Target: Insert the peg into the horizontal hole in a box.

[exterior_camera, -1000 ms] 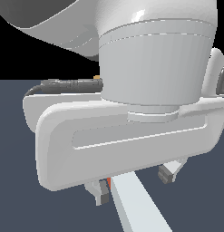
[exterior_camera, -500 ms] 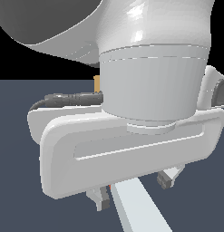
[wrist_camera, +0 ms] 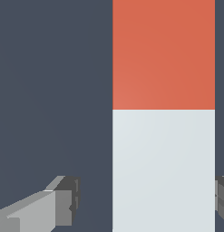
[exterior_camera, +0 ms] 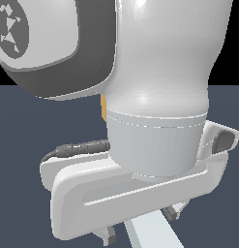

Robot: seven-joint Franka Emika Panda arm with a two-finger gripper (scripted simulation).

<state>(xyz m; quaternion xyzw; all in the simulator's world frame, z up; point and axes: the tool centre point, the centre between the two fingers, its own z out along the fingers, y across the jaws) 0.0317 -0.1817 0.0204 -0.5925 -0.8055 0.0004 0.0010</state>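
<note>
The big white robot arm [exterior_camera: 155,121] blocks most of the exterior view. The long square peg [wrist_camera: 163,113] — smooth, pale grey with a red-orange end — lies on the dark desk [wrist_camera: 50,90] between the wide-open jaws, untouched.

White Panda gripper [exterior_camera: 140,231] fills view, fingers astride pale grey-white square bar [exterior_camera: 150,233] w/ gaps; tan box sliver [exterior_camera: 103,106] behind wrist.

peg [wrist_camera: 163,136] between end effector [wrist_camera: 147,199] fingers [wrist_camera: 63,199], untouched
</note>
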